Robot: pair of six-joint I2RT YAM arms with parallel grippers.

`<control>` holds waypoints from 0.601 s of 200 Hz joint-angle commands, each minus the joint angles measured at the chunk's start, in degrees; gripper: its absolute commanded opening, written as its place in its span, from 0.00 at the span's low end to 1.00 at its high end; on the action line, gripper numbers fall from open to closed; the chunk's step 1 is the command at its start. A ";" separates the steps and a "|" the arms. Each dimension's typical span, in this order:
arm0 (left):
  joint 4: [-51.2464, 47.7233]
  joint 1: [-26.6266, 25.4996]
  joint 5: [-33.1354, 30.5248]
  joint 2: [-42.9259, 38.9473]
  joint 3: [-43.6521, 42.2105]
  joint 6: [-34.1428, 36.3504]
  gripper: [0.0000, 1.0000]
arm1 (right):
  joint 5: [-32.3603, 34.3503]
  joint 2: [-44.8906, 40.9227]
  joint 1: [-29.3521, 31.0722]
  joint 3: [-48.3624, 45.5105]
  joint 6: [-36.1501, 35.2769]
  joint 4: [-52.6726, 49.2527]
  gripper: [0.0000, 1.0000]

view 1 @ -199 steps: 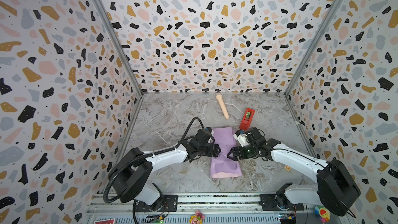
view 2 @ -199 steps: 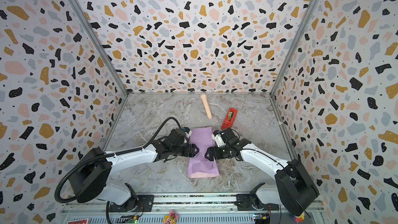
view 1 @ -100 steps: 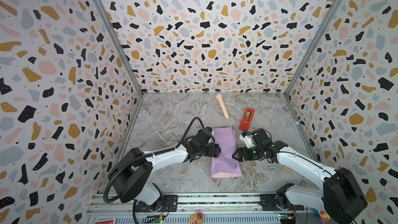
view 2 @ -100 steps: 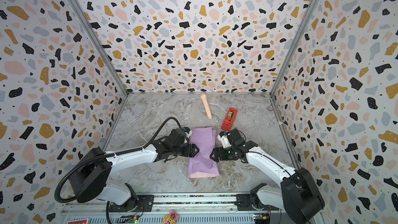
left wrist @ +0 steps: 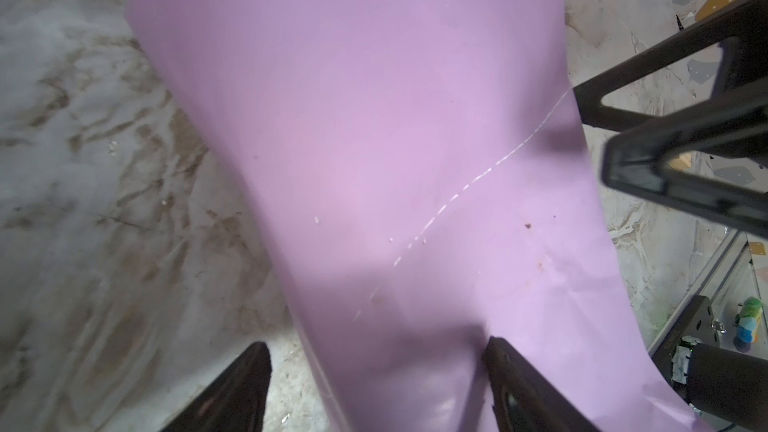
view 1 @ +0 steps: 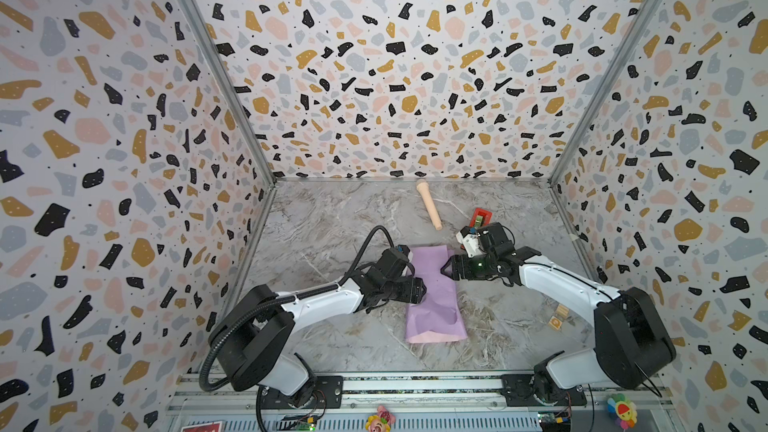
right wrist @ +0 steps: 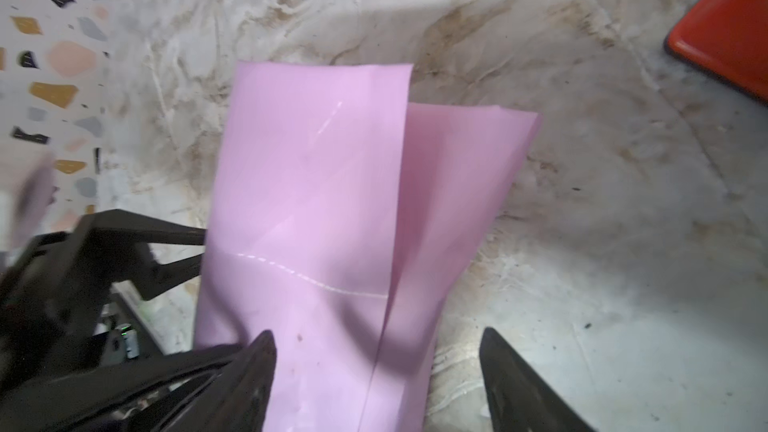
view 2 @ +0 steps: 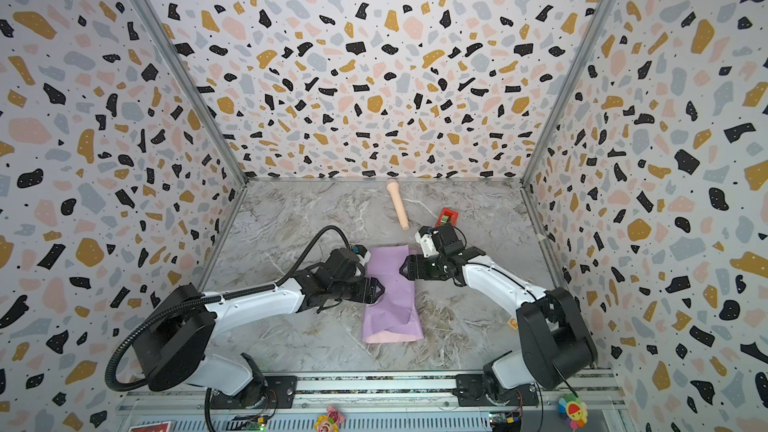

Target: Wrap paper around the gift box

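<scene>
1. Left gripper (view 1: 422, 288): jaws wide, straddling the nearest edge of the paper (view 1: 434, 297), gripping nothing. The right gripper (view 1: 444, 273) faces it, also spread and empty.
2. Risk: the loose overlapped flap beneath the right gripper could spring open or drag if pinched alone.
3. The paper lies between them, its long axis crosswise to their reach. The gift box is unseen, presumably inside.

The paper (view 1: 434, 297) lies in the middle of the bench (view 1: 324, 222), running front to back. The left fingers (view 1: 419, 288) reach over its left edge, the right fingers (view 1: 446, 271) over its right edge, slightly farther back. Behind it lies a toy microphone (view 1: 429, 205) — a tape dispenser (view 1: 481, 216) to its right.
</scene>
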 commanded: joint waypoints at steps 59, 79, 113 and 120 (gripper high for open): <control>-3.31 -0.72 -1.42 1.64 -0.04 0.96 0.82 | 9.67 1.96 6.54 3.56 -2.30 -1.50 0.63; -3.07 -0.72 -1.42 1.67 0.04 0.87 0.83 | 9.86 2.65 7.53 3.55 -2.48 -1.42 0.59; -2.60 -0.71 -1.33 1.29 0.39 0.33 0.83 | 10.11 3.33 8.14 2.87 -2.60 -1.44 0.56; -2.45 -0.75 -1.33 1.12 0.47 0.09 0.83 | 10.22 3.33 8.16 2.59 -2.71 -1.48 0.56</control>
